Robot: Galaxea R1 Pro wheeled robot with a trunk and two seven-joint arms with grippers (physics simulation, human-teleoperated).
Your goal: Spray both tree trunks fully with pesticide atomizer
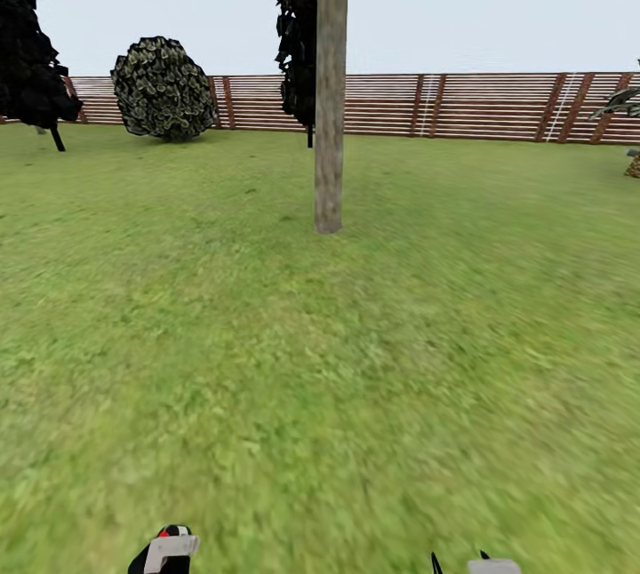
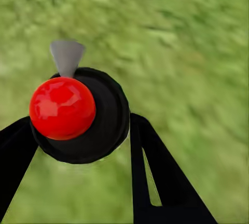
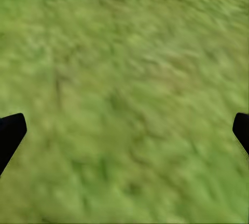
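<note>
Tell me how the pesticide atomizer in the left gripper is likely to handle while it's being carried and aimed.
The pesticide atomizer looks rigid and small, so probably light. Its body is round between the left gripper's fingers, so it might twist or slip in the grip. The pale trigger juts from one side, which could swing the aim off if it turns.

This is a simulated outdoor garden. A wide green lawn (image 1: 320, 361) fills the lower frame, bounded across the upper part by a horizontal-slat reddish-brown wooden fence (image 1: 480, 103). A bare mottled grey-brown tree trunk (image 1: 330, 85) rises at upper centre, a round dark shrub (image 1: 163, 88) at upper left.
</note>
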